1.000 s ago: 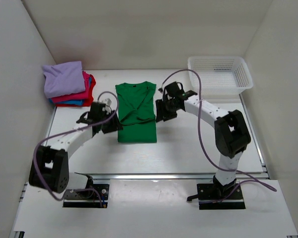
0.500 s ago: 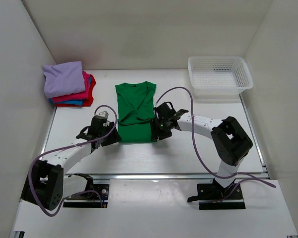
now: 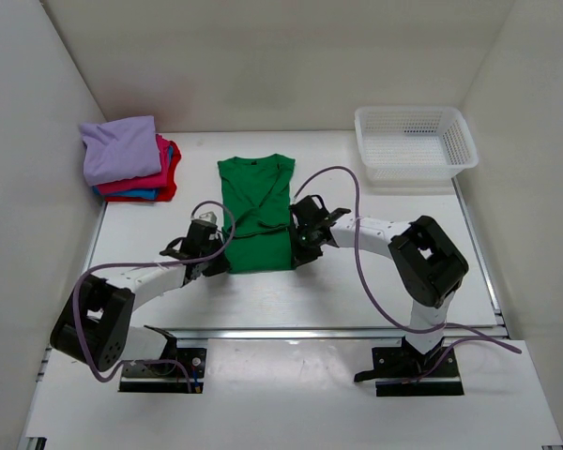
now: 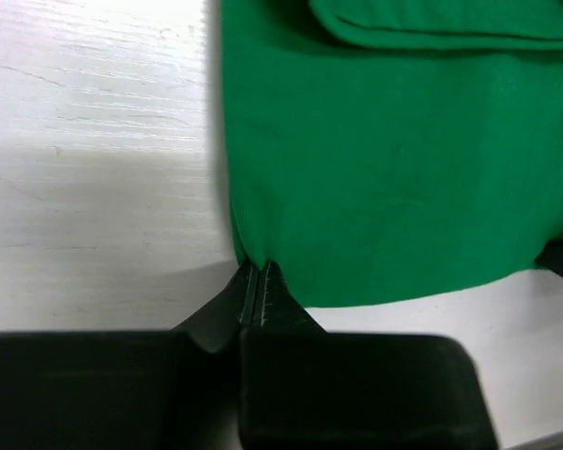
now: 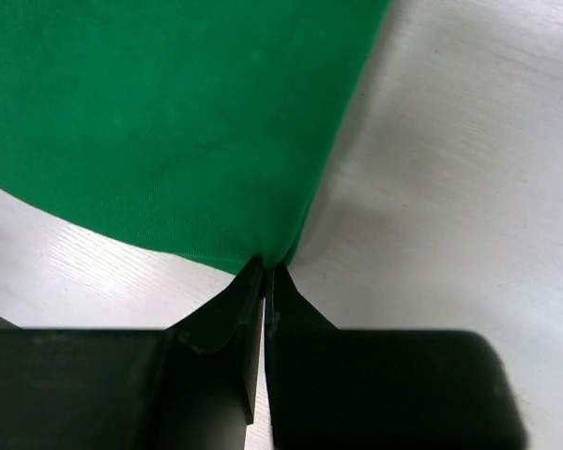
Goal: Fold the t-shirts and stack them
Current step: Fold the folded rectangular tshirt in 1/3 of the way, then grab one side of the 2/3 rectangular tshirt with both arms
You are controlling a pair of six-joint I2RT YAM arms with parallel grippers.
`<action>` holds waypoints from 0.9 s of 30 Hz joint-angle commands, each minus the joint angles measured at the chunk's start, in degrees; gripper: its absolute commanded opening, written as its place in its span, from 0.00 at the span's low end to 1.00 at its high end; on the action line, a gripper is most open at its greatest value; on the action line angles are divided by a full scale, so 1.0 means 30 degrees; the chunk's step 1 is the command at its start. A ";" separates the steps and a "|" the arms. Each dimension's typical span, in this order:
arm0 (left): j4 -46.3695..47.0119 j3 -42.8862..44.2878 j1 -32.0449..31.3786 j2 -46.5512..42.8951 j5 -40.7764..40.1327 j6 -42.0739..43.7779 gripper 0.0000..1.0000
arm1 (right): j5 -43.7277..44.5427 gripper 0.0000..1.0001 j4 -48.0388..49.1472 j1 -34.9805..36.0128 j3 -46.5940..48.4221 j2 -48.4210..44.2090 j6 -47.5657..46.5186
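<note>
A bright green t-shirt (image 3: 255, 211) lies on the table with both sides folded in, dark collar at the far end. My left gripper (image 3: 223, 265) is shut on its near left hem corner (image 4: 253, 261). Pinching the near right hem corner (image 5: 274, 259) is my right gripper (image 3: 296, 261), also shut. Both sets of jaws meet flat with cloth between their tips. The green t-shirt (image 4: 394, 159) fills the left wrist view, and the same green t-shirt (image 5: 169, 122) fills the right wrist view. Folded t-shirts in lavender, pink-red and blue (image 3: 129, 157) are stacked at the far left.
A white plastic mesh basket (image 3: 415, 141) stands at the far right corner. White walls close in the table on the left, back and right. The arm cables loop over the table near the shirt.
Both arms came down toward me along the shirt's sides to its near hem. Each gripper then went from open to shut on a hem corner.
</note>
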 commanded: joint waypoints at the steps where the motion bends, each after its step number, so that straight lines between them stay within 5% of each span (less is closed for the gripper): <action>1: -0.0998 0.0218 -0.0126 -0.0241 0.0330 -0.0170 0.00 | -0.0034 0.00 -0.0151 0.0236 0.0374 0.0087 -0.0051; 11: -0.8677 0.3117 0.0462 -0.4607 0.3318 0.2144 0.00 | -0.1295 0.00 -0.6069 0.1232 0.1897 -0.3781 -0.1808; 20: -1.1345 0.3642 0.0809 -0.8470 0.3820 0.1266 0.00 | -0.1792 0.00 -0.8471 0.1877 0.1574 -0.6736 -0.1339; 27: -1.2110 0.5343 0.0726 -0.8652 0.4258 0.1236 0.00 | -0.2116 0.00 -0.9528 0.1028 0.2189 -0.7355 -0.1924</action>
